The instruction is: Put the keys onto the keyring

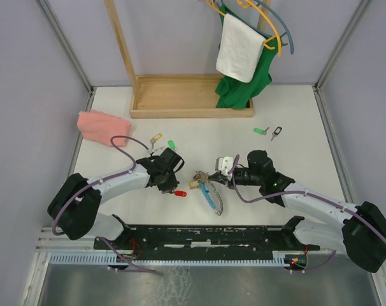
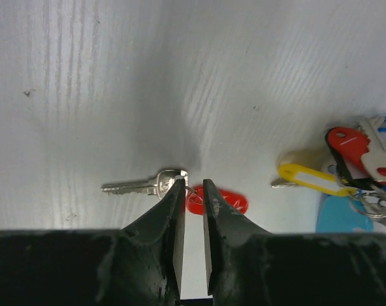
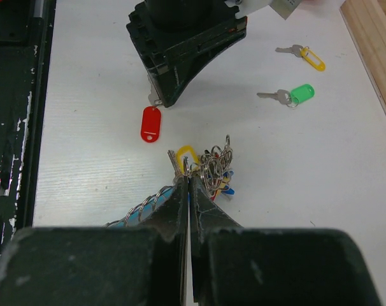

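Left wrist view: my left gripper (image 2: 193, 185) stands at a narrow gap, holding nothing, tips right where the key (image 2: 139, 186) meets its red tag (image 2: 230, 203), low centre. My right gripper (image 3: 188, 180) pinches the keyring (image 3: 215, 166) at frame centre, likely steadying it for threading.

One key (image 2: 142, 185), just ahead of the left gripper (image 2: 192, 186): bright polished silver metal; its tag (image 2: 231, 204) red glossy plastic. That gripper's fingers (image 2: 164, 217): black, matt, scuffed. One keyring (image 3: 213, 167), at the right gripper (image 3: 188, 180) tips: grey metal coils, glossy coloured plastic tags. Table (image 2: 180, 76): white, matt, faintly streaked.
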`<state>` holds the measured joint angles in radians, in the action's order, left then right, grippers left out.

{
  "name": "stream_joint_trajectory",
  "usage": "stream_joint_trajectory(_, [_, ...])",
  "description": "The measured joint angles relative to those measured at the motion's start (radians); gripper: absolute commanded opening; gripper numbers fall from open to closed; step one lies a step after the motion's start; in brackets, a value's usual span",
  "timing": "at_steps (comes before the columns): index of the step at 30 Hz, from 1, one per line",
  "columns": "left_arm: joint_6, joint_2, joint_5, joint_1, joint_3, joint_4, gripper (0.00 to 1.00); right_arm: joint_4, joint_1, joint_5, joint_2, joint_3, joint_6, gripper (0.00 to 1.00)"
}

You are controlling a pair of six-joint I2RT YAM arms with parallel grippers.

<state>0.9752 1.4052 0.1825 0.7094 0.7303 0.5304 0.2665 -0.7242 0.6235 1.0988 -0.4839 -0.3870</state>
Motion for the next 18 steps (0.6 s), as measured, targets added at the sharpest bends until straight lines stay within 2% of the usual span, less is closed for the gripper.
stream_joint_trajectory(3, [0.034,0.007,-0.002,0.002,0.014,-0.025,0.39,-0.007,-0.001,-0.002,-0.002,0.0,-0.004,0.01])
stream_joint_trajectory(7, [0.042,0.017,-0.002,0.002,0.077,-0.044,0.48,-0.016,-0.001,-0.005,-0.003,0.0,-0.011,0.01])
stream_joint_trajectory(14, [-0.008,-0.045,0.006,-0.01,0.087,-0.034,0.49,-0.043,-0.001,-0.008,-0.005,0.0,-0.024,0.01])
stream_joint_trajectory(18, [-0.05,-0.066,-0.032,-0.076,0.01,-0.064,0.43,-0.06,-0.001,-0.013,-0.015,0.0,-0.029,0.01])
